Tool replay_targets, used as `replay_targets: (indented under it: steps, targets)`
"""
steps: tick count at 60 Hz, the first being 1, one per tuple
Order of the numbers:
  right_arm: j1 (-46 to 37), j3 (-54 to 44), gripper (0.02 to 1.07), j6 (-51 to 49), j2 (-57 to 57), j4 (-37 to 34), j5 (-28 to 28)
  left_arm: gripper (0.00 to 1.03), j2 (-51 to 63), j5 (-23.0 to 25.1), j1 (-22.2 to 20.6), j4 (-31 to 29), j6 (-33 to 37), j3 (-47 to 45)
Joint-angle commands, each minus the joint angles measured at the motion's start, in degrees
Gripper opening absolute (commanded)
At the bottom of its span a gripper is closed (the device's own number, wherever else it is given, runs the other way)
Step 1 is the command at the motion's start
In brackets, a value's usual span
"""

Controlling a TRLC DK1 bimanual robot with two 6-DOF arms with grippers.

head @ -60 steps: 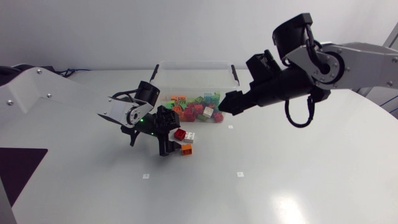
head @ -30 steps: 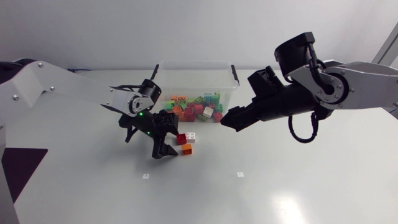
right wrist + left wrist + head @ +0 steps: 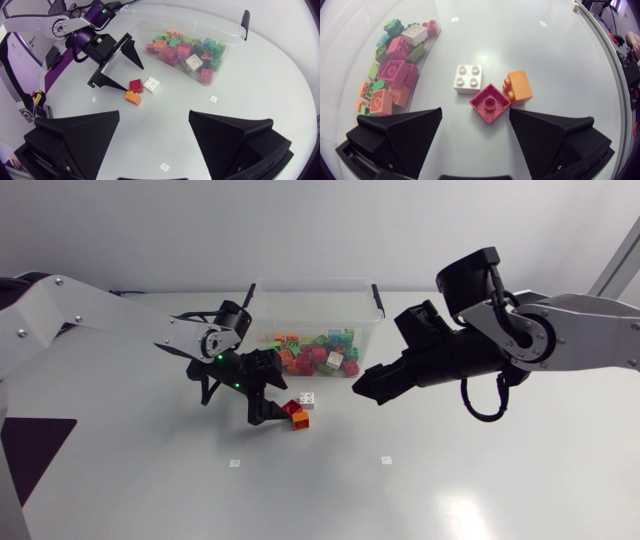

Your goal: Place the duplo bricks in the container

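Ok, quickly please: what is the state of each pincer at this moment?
Left pincer: open, holding nothing; the red brick lies against one of its fingertips.
Right pincer: open, empty.

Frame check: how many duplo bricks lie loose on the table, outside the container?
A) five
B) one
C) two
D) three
D: a white brick, a red brick and an orange brick lie on the table just ahead of the open left tool, all outside the container.
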Motion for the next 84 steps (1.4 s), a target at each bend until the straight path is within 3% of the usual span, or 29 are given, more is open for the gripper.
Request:
replay_targets:
  steps: [1, 21, 31, 45, 72, 81, 84]
  targets:
    - [0.35, -1.66, 1.02, 0.01, -1.25, 0.50, -0.17, 0.93, 1.51, 0.29, -0.81, 1.47, -3.40, -0.49]
    - [1.05, -2.19, 1.02, 0.36, -1.34, 0.50, -0.17, 0.94, -0.43, -2.61, -4.86, 6.92, -6.39, -6.47]
    - [1.58, -2.36, 1.02, 0.45, -1.78, 0.41, -0.17, 0.93, -0.60, -2.52, -2.75, 6.75, -3.31, -7.61]
    - [1.84, -3.33, 1.02, 0.18, -2.22, 0.41, -0.08, 0.83, -4.38, -0.59, -2.92, 4.11, -0.59, -10.07]
    - [3.34, -5.44, 1.02, 0.45, -4.06, 0.15, -0.08, 0.84, -2.71, 0.64, -4.86, 4.99, -2.08, -7.35]
    - [3.34, -5.53, 1.02, 0.45, -5.12, -0.20, 0.01, 0.83, -1.83, -3.22, -6.70, 5.08, -8.68, -5.94]
    - [3.34, -5.79, 1.02, 0.45, -5.47, -0.20, 0.01, 0.83, -1.57, -7.88, -8.37, 5.34, -13.25, -5.24]
